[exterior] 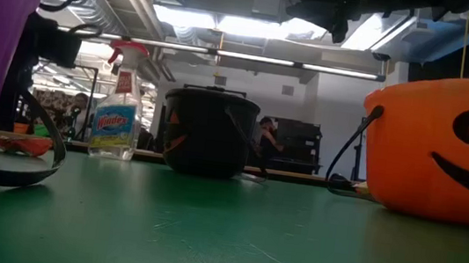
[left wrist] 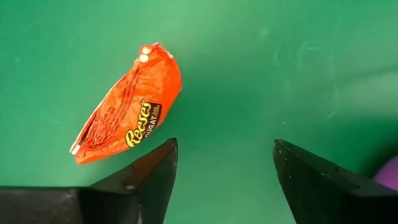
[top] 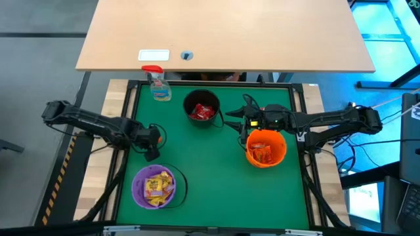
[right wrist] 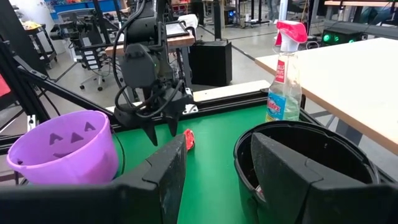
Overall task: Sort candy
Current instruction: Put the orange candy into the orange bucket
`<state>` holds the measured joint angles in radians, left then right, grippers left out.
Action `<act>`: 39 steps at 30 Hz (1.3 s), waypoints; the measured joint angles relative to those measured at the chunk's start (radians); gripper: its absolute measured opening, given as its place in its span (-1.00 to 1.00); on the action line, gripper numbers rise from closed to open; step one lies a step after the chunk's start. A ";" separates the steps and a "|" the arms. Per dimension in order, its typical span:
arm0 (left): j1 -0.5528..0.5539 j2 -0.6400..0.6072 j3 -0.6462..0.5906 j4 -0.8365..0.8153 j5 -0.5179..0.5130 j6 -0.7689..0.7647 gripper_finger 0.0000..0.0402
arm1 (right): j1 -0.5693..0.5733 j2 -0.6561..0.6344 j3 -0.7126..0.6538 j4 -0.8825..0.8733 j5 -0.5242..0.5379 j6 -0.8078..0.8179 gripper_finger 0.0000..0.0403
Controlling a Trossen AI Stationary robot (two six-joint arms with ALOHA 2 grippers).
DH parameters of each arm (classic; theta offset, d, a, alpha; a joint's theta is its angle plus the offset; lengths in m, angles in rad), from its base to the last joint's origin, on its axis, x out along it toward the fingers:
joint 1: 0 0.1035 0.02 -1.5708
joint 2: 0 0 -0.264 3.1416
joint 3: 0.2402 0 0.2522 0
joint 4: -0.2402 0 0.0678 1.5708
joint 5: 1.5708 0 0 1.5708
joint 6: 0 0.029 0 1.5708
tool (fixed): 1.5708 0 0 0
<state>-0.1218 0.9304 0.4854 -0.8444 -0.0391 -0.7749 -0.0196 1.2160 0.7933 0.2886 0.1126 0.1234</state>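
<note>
Left gripper [left wrist: 221, 171], fingers spread wide, above orange-red candy [left wrist: 127, 112] on green table [left wrist: 261, 68]; right gripper [right wrist: 217, 165] also open, near black bucket [right wrist: 305, 155].

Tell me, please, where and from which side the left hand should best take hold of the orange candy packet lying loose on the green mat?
Grip the orange candy packet across its narrow middle, coming straight down from above. It lies flat on the green mat, so only its long edges offer purchase. The left hand is open but offset beside it; it probably should shift over it first.
</note>
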 joint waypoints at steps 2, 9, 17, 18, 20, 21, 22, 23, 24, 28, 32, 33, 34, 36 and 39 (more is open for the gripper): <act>0.007 0.018 0.000 0.001 0.000 0.009 0.28 | 0.000 0.000 0.000 0.000 0.000 0.000 -0.11; 0.036 0.111 0.000 0.002 0.001 0.026 0.33 | 0.000 0.000 0.000 0.000 0.000 0.000 -0.11; 0.069 0.195 0.000 0.035 0.036 0.026 0.34 | 0.000 0.000 0.000 -0.001 0.000 0.001 -0.11; 0.073 0.209 0.000 0.035 0.039 0.026 0.34 | 0.000 0.000 0.000 -0.001 0.000 0.001 -0.11; 0.082 0.238 0.000 0.035 0.032 0.026 0.33 | 0.000 0.000 0.000 -0.001 -0.001 0.001 -0.11; 0.087 0.251 0.000 0.036 0.022 0.025 0.33 | 0.000 0.000 0.000 -0.001 -0.001 0.001 -0.11; 0.093 0.264 0.002 0.037 0.015 0.024 0.32 | 0.000 0.000 0.000 -0.001 -0.001 0.001 -0.11; 0.099 0.274 0.004 0.039 0.011 0.022 0.32 | 0.001 0.000 0.000 -0.001 -0.002 0.001 -0.11; 0.106 0.283 0.005 0.042 0.009 0.022 0.32 | 0.001 0.000 0.000 -0.002 -0.007 0.001 -0.11; 0.138 0.308 0.006 0.050 0.005 0.021 0.31 | 0.001 0.000 0.000 -0.002 -0.020 0.002 -0.11; 0.167 0.311 0.005 0.054 0.001 0.020 0.31 | 0.001 0.000 0.000 -0.002 -0.020 0.003 -0.11; 0.173 0.311 0.005 0.056 0.001 0.019 0.31 | 0.001 0.000 0.000 -0.002 -0.020 0.002 -0.11; 0.177 0.311 0.005 0.056 0.002 0.021 0.30 | 0.001 0.000 0.000 -0.002 -0.020 0.003 -0.11; 0.179 0.311 0.005 0.056 0.003 0.027 0.25 | 0.001 0.000 0.000 -0.002 -0.020 0.002 -0.11; 0.179 0.311 0.003 0.059 -0.009 0.030 0.11 | 0.001 0.000 0.000 -0.002 -0.020 0.002 -0.11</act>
<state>0.0574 1.2419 0.4889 -0.7856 -0.0479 -0.7454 -0.0189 1.2156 0.7929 0.2871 0.0927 0.1257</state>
